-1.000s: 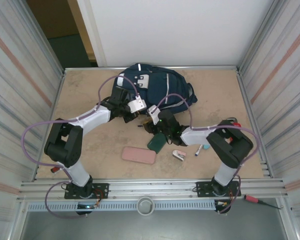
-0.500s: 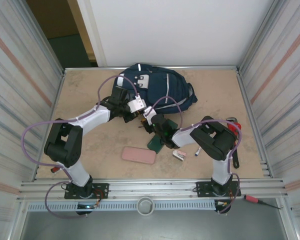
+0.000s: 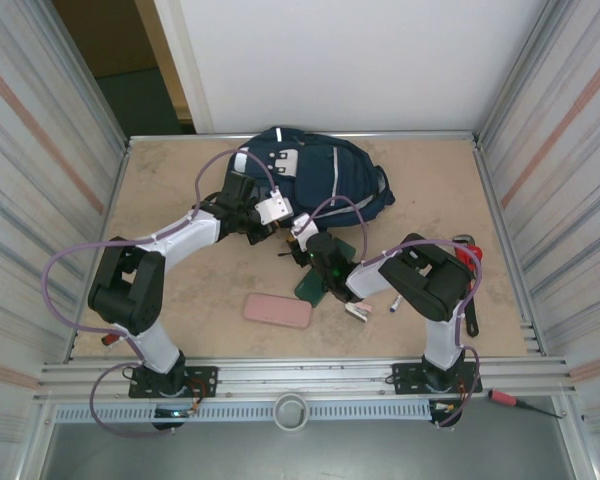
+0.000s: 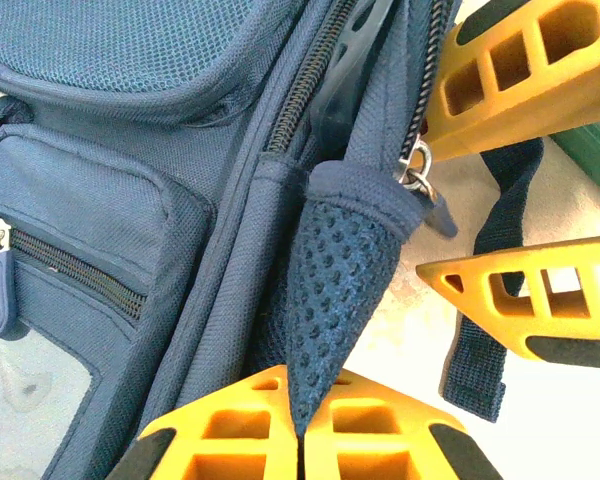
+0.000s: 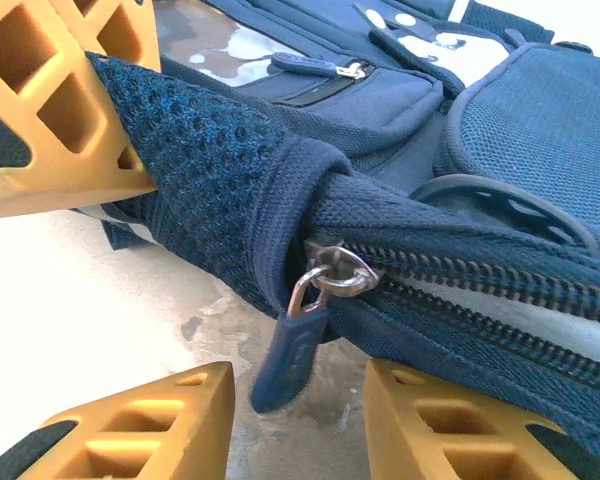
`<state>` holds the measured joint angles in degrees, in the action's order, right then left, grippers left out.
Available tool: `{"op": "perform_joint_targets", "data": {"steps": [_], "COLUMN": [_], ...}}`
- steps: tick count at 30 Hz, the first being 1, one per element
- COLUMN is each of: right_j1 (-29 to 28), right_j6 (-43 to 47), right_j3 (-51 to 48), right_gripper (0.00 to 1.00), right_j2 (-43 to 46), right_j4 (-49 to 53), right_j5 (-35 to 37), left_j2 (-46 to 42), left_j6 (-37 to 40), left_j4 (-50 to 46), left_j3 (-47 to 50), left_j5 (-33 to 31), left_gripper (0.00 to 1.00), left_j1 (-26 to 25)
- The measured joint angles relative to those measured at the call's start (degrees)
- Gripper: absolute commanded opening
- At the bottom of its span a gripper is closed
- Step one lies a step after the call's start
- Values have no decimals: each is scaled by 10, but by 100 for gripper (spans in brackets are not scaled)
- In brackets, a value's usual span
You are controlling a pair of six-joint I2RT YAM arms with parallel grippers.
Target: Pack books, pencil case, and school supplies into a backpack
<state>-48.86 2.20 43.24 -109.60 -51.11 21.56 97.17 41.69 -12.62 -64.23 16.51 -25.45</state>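
The backpack lies at 12 o'clock in the top view, one corner of its opening facing the arms. The left gripper, stretched in from 9 o'clock, pinches the mesh corner tab. The right gripper is nearer the zipper pull, with its jaws spread on either side and its wrist low. The pull dangles toward 6 o'clock, and the zipper track runs toward 3 o'clock.

green box half under right arm, backpack cropped in wrist views
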Motion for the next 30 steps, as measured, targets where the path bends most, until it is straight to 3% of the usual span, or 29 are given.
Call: {"op": "perform_joint_targets", "data": {"steps": [11,24,30], "right_j1": [0,0,3], "right_j6": [14,28,24], "right_j3": [2,11,-9], "right_gripper": [29,1,0], "right_j2": [0,0,9], "right_j4": [-13,-13,-19], "right_j5": [19,29,26], "left_j2": [0,0,0], "left_j6": [0,0,1], "left_j4": [0,0,0], "left_j3": [0,0,0], "left_j5": [0,0,1], "left_gripper": [0,0,0], "left_j1": [0,0,0]}}
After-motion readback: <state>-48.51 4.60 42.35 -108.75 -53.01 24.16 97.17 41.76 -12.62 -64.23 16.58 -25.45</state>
